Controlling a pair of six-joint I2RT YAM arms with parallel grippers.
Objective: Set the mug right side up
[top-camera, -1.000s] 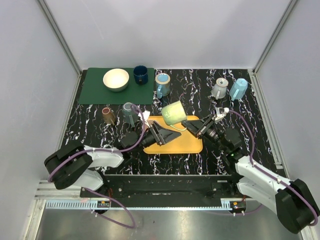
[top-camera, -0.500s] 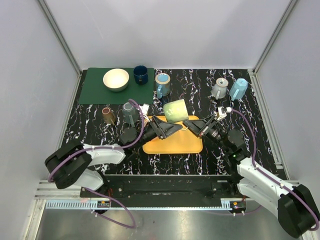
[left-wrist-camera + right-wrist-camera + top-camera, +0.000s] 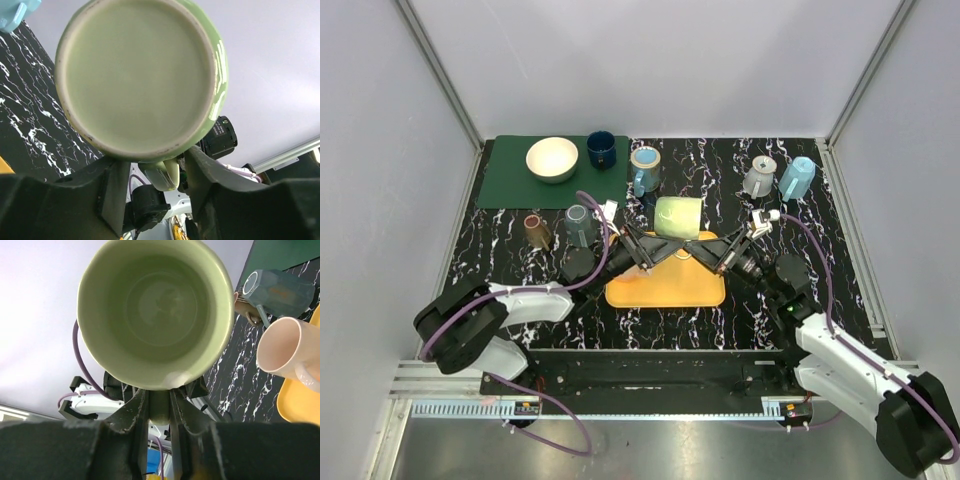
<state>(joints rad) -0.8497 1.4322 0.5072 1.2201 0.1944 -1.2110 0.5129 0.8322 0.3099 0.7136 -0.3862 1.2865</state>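
The light green mug (image 3: 677, 217) hangs on its side in the air above the back edge of the orange tray (image 3: 665, 292). Its base faces my left gripper (image 3: 663, 246) and fills the left wrist view (image 3: 140, 75). Its mouth faces my right gripper (image 3: 700, 247) and fills the right wrist view (image 3: 155, 305). My right gripper (image 3: 159, 407) is shut on the mug's handle, with both fingers pressed against it. My left gripper (image 3: 157, 175) has the handle (image 3: 162, 172) between its jaws, with a gap on the left side, so it looks open.
A pink mug (image 3: 282, 352) lies at the tray's edge. A grey-blue cup (image 3: 580, 225) and a brown cup (image 3: 537, 230) stand to the left. At the back are a green mat (image 3: 510, 185) with a bowl (image 3: 552, 158), a dark blue cup (image 3: 601, 149) and several mugs (image 3: 645, 170).
The green mug rose and moved back and to the right, turning from tilted to lying on its side. My right gripper stayed shut on its handle.
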